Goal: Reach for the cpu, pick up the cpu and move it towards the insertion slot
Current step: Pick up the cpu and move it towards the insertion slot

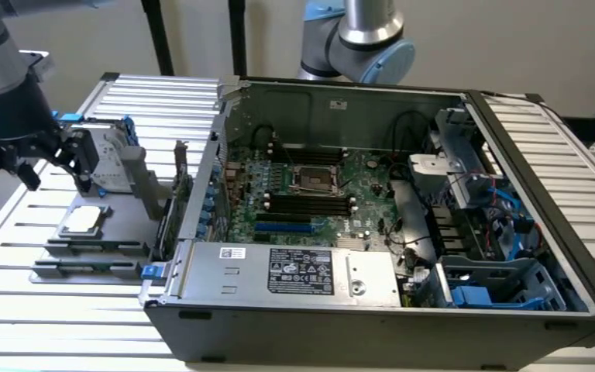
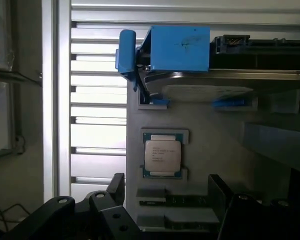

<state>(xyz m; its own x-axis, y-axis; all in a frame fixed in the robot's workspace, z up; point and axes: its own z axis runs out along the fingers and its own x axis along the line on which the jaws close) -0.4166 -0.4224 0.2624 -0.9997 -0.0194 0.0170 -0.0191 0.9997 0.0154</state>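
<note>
The cpu point(image 1: 83, 219) point(image 2: 162, 155) is a small square chip with a silvery top, lying flat in a recess of the grey holder tray point(image 1: 91, 256) at the exterior view's left. My gripper point(image 1: 55, 182) point(image 2: 167, 192) hangs above it, open, with nothing between the dark fingers point(image 2: 117, 186). It does not touch the chip. The insertion slot point(image 1: 313, 180) is a metal-framed square socket on the green motherboard point(image 1: 370, 182), inside the open computer case, well to the exterior view's right of the chip.
An upright silver hard drive point(image 1: 106, 159) point(image 2: 210, 82) with blue rails stands on the tray just behind the cpu, close to my fingers. The case wall point(image 1: 189, 201) rises between tray and motherboard. Part of another arm shows behind the case.
</note>
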